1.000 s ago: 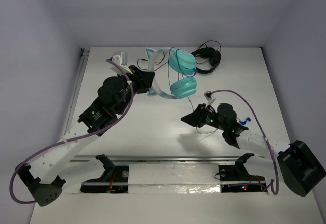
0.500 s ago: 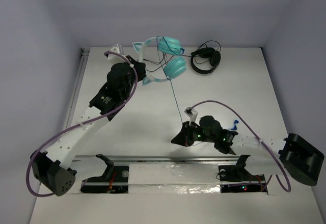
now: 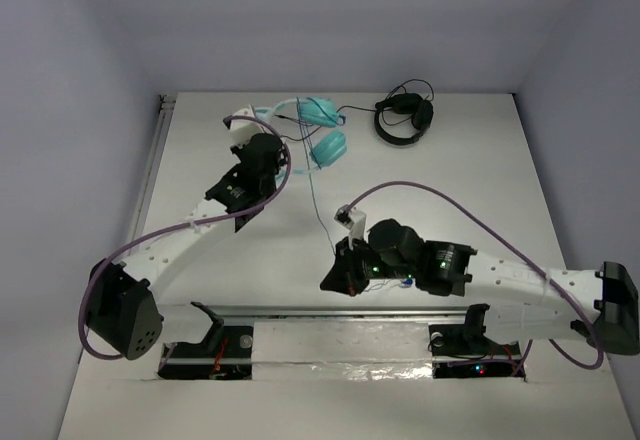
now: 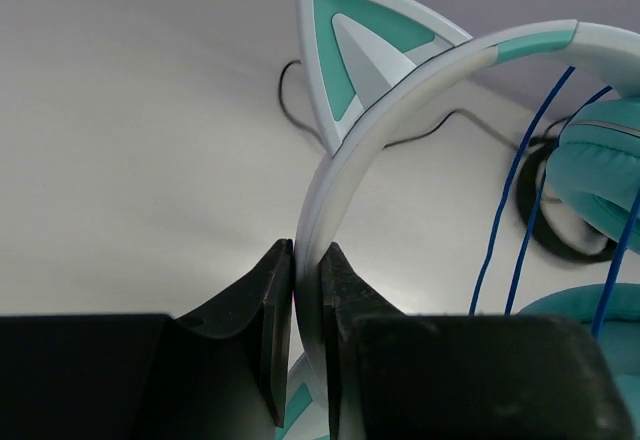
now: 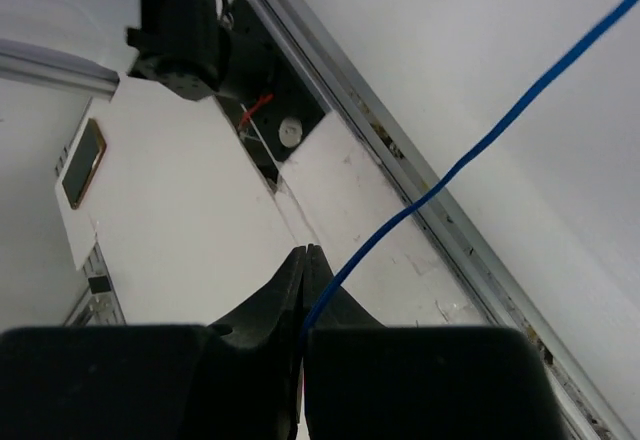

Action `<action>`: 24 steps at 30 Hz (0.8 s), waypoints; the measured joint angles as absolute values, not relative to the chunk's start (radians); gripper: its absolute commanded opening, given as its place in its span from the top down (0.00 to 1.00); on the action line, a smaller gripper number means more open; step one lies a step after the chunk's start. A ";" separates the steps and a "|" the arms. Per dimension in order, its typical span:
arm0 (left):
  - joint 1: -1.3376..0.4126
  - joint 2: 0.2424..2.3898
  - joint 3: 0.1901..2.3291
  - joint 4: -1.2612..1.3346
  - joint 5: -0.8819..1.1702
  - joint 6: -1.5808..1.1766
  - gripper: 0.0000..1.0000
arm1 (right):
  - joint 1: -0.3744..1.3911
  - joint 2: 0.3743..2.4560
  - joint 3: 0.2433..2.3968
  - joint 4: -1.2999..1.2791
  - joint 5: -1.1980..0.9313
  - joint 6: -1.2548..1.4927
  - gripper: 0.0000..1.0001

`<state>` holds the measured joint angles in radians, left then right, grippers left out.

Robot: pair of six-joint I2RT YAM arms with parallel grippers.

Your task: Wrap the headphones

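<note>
The teal headphones hang lifted near the table's far middle. My left gripper is shut on their pale headband, below a cat-ear point. Teal ear cups show at the right of the left wrist view, with loops of the dark blue cable across them. The cable runs taut from the cups down to my right gripper, which is shut on it near the front rail. In the right wrist view the cable leaves the closed jaws up to the right.
Black headphones with a black cable lie at the far right of the table. A metal rail and the arm bases run along the near edge. Grey walls enclose the table.
My left gripper moved the headphones left and farther back. My right gripper pulled the cable toward the near edge and leftward, drawing it taut.
</note>
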<state>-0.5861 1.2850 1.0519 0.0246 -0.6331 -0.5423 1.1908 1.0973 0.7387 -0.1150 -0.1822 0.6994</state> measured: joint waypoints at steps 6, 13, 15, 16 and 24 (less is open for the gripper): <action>-0.694 1.285 0.866 0.014 -0.683 -0.532 1.00 | 1.198 1.107 0.989 -0.363 -0.035 0.590 1.00; -0.830 1.229 0.727 -0.049 -0.678 -0.530 1.00 | 1.189 1.200 1.148 -0.474 0.119 0.463 1.00; -0.855 1.174 0.682 -0.043 -0.657 -0.529 1.00 | 1.171 1.219 1.169 -0.492 0.136 0.426 1.00; -0.863 1.147 0.664 -0.042 -0.642 -0.527 1.00 | 1.157 1.227 1.178 -0.500 0.141 0.410 1.00; -0.916 1.045 0.630 -0.098 -0.510 -0.522 1.00 | 0.970 1.271 1.246 -0.548 0.159 0.292 1.00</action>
<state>-0.9165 1.0451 0.6304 -0.0982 -0.5098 -0.5217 0.9699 1.2713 1.2465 -0.5480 0.1593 0.2920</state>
